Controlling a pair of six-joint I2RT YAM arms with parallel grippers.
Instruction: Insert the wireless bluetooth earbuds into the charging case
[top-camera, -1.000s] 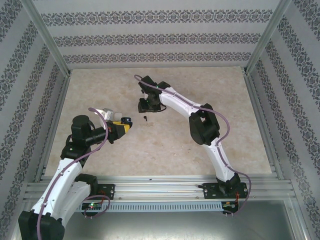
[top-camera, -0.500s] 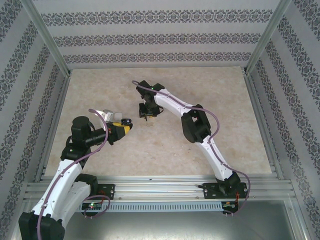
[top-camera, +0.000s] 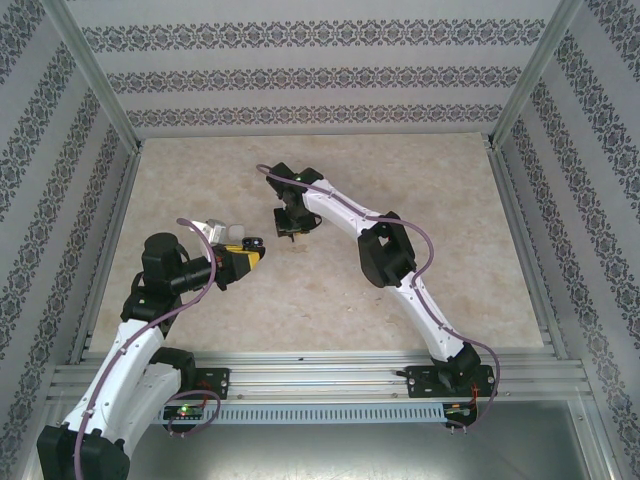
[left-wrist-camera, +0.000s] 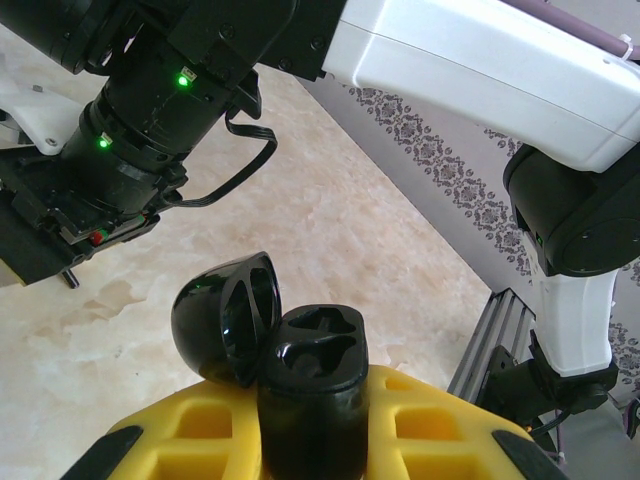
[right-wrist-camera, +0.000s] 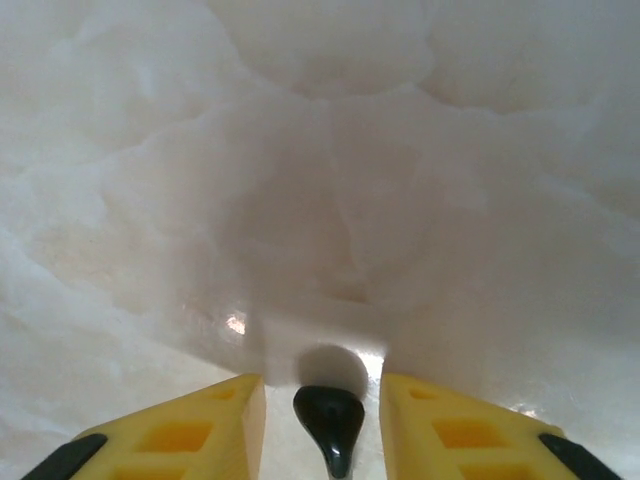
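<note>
The right gripper (right-wrist-camera: 325, 395) has dropped over the tiny black stemmed earbud (right-wrist-camera: 328, 418), lower centre; its jaws flank it, not yet pinching; pickup seems imminent. The left gripper (left-wrist-camera: 310, 445) clenches the open glossy black charging case (left-wrist-camera: 312, 370).

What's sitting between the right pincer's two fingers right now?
One black earbud on the table, clear of both right pincer fingers, in the right wrist view.
</note>
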